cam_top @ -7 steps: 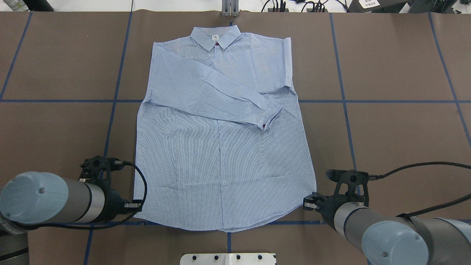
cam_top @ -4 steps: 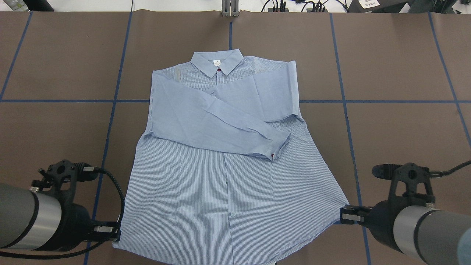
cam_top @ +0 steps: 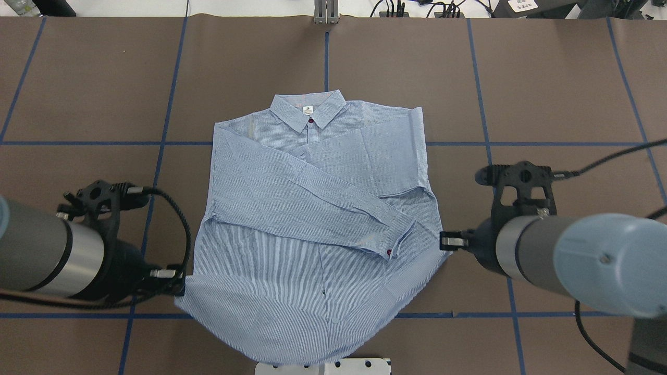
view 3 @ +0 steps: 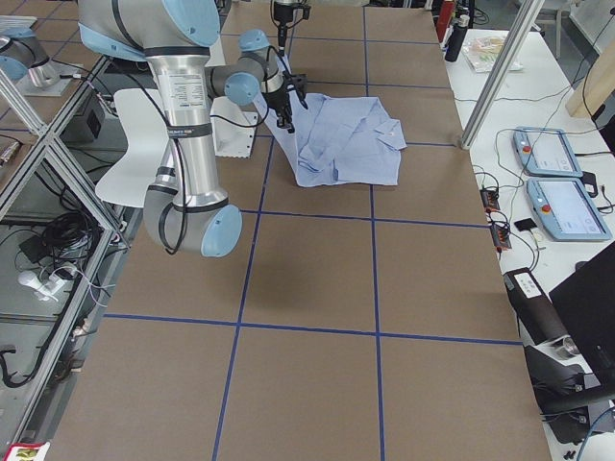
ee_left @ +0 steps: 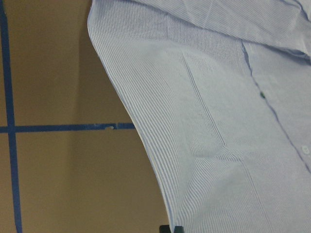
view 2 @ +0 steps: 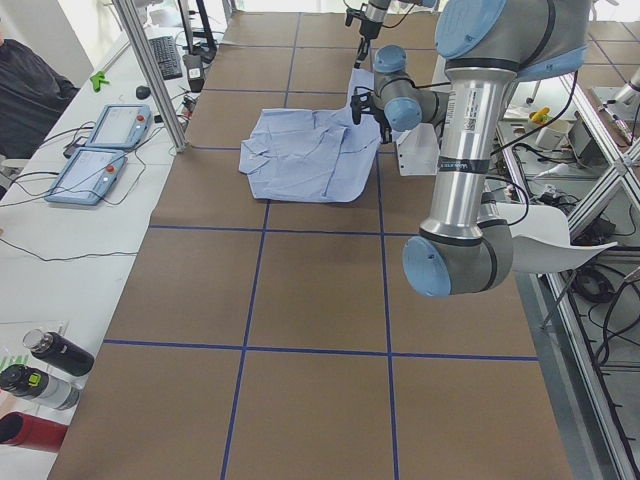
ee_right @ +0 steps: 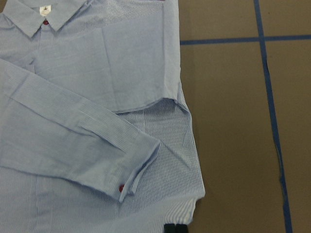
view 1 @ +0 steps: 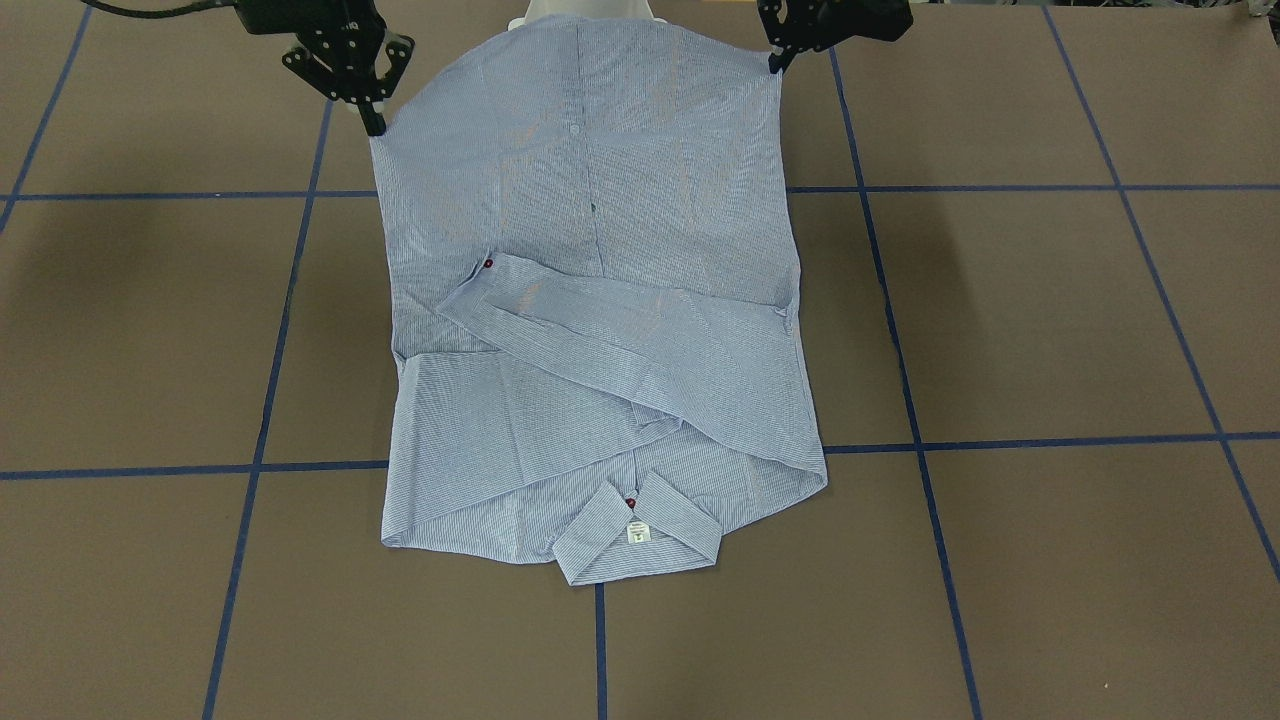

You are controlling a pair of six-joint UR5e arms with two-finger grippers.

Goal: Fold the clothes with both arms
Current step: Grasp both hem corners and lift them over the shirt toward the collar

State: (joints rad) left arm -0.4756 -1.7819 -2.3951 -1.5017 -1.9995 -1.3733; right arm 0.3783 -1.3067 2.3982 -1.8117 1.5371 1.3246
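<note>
I am watching a pale blue and white striped shirt [cam_top: 318, 229] lying front up in the middle of the brown bench [cam_top: 563, 88], with its collar [cam_top: 308, 110] pointing away from the robot. Both sleeves are lying folded over the chest. The longer sleeve [cam_top: 292, 198] is running slantwise across the front, and its cuff [cam_top: 401, 237] is showing a dark red button. The bottom edge is being held up off the bench and is sagging in the middle over the white plate [cam_top: 365, 366] at the near edge. The left hand [cam_top: 174, 273] is pinching one hem corner, its fingers closed on the cloth, and the right hand [cam_top: 445, 240] is gripping the other corner in the same way. Blue tape lines [cam_top: 547, 143] are crossing the bench around the shirt. A black cable [cam_top: 180, 214] is looping from the left wrist just beside the shirt's edge. Off the bench's far side, two control tablets [view 2: 100, 155] and some bottles [view 2: 45, 370] are sitting well apart from the shirt.
</note>
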